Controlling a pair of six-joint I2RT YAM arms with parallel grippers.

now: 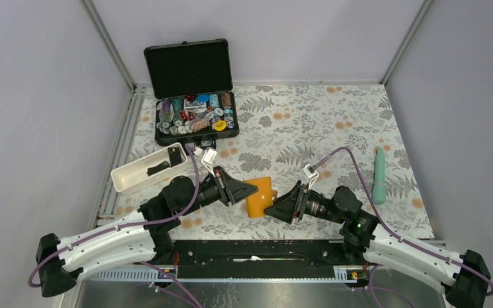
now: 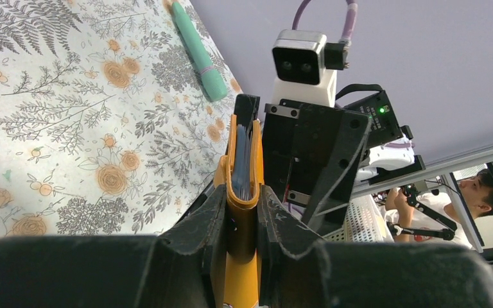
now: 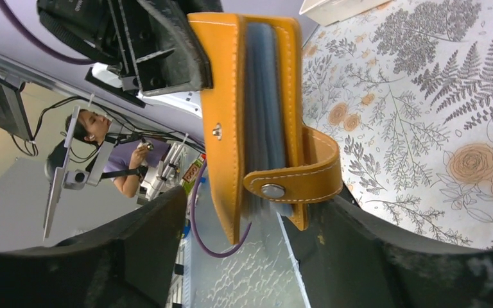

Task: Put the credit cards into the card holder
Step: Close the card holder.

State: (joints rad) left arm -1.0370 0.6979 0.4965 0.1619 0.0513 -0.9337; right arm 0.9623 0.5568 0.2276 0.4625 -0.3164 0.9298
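The orange card holder hangs above the table between the two arms. My left gripper is shut on its folded spine end, and pale blue sleeves show inside. The snap tab is unfastened and curls round the other end. There my right gripper stands open, a finger on each side of the tab end, gripping nothing. A black flat rectangle that looks like one of the credit cards leans in the white tray. No pale card shows.
A black hard case with its lid up holds poker chips at the back left. A teal pen-like stick lies at the right. The arms' base rail runs along the near edge.
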